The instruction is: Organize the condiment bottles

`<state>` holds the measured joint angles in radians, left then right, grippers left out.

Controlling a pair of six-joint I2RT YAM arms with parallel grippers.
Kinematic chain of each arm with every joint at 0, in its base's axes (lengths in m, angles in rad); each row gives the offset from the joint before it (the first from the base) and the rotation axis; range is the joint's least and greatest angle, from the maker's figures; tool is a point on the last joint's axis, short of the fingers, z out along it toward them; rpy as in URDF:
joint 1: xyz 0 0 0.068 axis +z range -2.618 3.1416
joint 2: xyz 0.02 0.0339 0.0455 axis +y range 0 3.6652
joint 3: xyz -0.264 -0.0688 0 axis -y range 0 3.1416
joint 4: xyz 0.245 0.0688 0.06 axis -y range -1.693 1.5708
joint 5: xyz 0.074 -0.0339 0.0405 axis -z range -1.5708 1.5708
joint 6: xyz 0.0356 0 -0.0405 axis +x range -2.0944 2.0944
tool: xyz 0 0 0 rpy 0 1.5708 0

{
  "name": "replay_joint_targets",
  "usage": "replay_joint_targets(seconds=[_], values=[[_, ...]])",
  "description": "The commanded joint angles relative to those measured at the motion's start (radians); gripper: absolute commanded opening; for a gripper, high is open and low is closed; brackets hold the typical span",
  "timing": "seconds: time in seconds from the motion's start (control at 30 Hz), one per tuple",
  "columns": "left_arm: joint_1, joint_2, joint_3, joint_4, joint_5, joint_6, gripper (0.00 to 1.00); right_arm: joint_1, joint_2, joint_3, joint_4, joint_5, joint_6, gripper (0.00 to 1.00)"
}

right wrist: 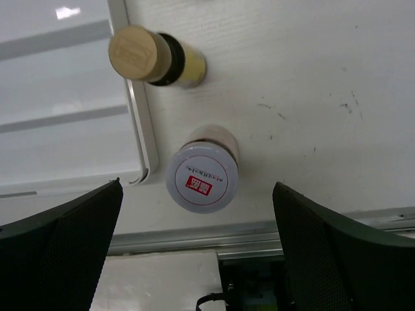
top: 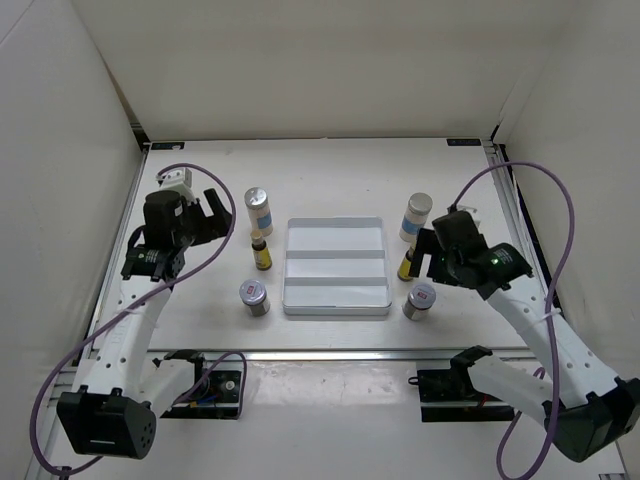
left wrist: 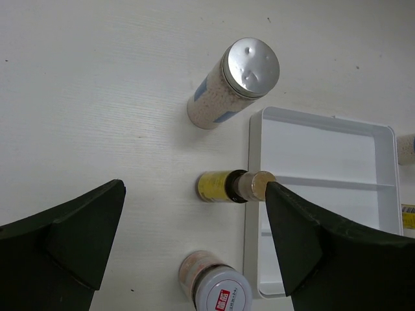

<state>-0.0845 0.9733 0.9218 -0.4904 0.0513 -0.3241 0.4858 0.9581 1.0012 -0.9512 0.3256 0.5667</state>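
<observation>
**A:** Largest item?

**B:** White rectangular plastic tray (top: 335, 266) at table centre, with three long compartments.

**A:** The pincers?

**B:** Left gripper (left wrist: 194, 188) is spread wide and grips nothing. It hangs at the tray's 9 o'clock. Right gripper (right wrist: 196, 186) is also spread wide with nothing held, at the tray's 3 o'clock.

**A:** Bottles, tall ones first.

**B:** Left tall white blue-labelled bottle with silver cap (top: 259, 210) stands at 10 o'clock of the tray. Its cap is dented and pale speckled grains show through the wall. The label print is too small to read. Right tall white blue-labelled bottle (top: 416, 217) stands at 2 o'clock.

**A:** The yellow ones?

**B:** Left slim yellow bottle with dark neck and tan top (top: 261, 252) is at 9 o'clock. Right slim yellow bottle (top: 406, 266) is at 3 o'clock, just beside the tray rim and partly hidden behind the right arm.

**A:** Jars?

**B:** Left squat silver-lidded jar (top: 254, 297) is at 8 o'clock. Right squat silver-lidded jar (top: 420, 300) is at 4 o'clock. Each lid carries a red square sticker with white characters I cannot read. Pinkish-tan fill shows through the sides. All six bottles stand on the table outside the tray.
</observation>
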Motion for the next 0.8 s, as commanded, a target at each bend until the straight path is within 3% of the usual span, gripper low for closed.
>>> replay_joint_targets(seconds=[0.0,0.37,0.53,0.77], values=[[-0.008,-0.019,-0.001,-0.029,0.018,-0.009,1.0,0.052,-0.033,-0.033,-0.058,0.0,0.067,1.0],[-0.079,-0.1,0.025,-0.123,-0.021,-0.02,1.0,0.109,-0.053,-0.078,-0.109,0.039,0.206,1.0],[-0.093,-0.11,-0.035,-0.108,-0.056,-0.122,1.0,0.109,-0.041,-0.108,-0.158,0.052,0.304,1.0],[-0.093,-0.145,-0.067,-0.108,-0.067,-0.147,1.0,0.109,-0.027,-0.131,-0.135,0.073,0.303,1.0]])
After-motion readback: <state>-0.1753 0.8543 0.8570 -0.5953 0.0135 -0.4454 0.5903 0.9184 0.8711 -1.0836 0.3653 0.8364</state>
